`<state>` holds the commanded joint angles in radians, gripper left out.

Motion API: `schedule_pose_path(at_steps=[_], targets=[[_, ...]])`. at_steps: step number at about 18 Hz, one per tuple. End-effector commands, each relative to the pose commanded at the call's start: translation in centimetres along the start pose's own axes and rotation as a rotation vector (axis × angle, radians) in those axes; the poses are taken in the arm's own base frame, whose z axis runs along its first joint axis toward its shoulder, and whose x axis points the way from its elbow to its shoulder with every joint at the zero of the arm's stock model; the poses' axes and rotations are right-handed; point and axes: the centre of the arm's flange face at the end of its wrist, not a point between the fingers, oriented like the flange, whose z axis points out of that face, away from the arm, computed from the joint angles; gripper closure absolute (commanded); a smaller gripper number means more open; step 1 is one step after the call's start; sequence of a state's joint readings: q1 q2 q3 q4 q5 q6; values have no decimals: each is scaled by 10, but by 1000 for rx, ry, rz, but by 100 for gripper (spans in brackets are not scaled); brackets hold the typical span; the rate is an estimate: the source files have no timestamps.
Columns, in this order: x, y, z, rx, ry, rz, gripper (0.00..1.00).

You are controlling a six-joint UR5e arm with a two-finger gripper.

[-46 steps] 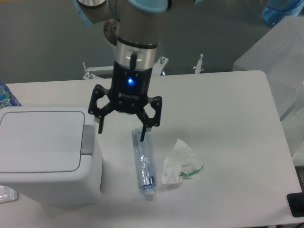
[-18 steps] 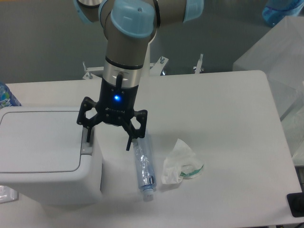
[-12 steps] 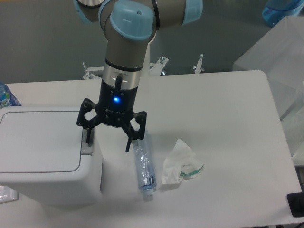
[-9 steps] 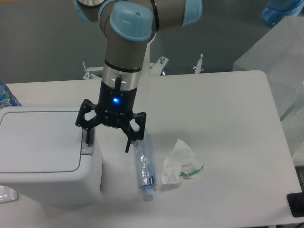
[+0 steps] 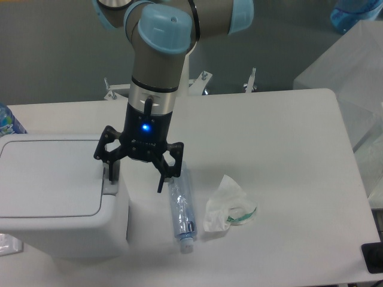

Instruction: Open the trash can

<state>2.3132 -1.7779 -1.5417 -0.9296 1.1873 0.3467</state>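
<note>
- The trash can (image 5: 57, 197) sits at the left front of the white tabletop (image 5: 281, 155), its flat lid closed and level.
- A grey push-button tab (image 5: 109, 182) lies on the can's top along the right edge of the lid.
- The claw (image 5: 136, 178) hangs at the can's right edge, pointing down, its two black fingers spread wide with nothing between them.
- The claw's left finger (image 5: 110, 173) is over the grey tab; whether it touches the tab cannot be told from this view. The other finger (image 5: 161, 179) hangs off the can's right side, above the tabletop.
- A blue light glows on the claw's body above the fingers.
- A crushed clear plastic bottle (image 5: 181, 212) lies on the tabletop just right of the can, its cap end toward the front edge; its far end is near the tip of the claw's outer finger.
- A crumpled white tissue (image 5: 225, 203) with a bit of green lies just right of the bottle.
- A blue-labelled bottle (image 5: 7, 122) shows partly at the picture's left edge, behind the can.
</note>
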Motion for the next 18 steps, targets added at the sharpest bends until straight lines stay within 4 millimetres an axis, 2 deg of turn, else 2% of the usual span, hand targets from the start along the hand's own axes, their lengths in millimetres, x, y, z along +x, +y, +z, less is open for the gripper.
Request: schedule_pose_path(at_steps=[6,12,15,18], targets=[[1,-2,-4,9,-1,-3,0],[2,-36,-41,92,-41,65,0],[-13,-41,-57,102,-98,146,0],[-32,-37,-62,78,-160,197,0]])
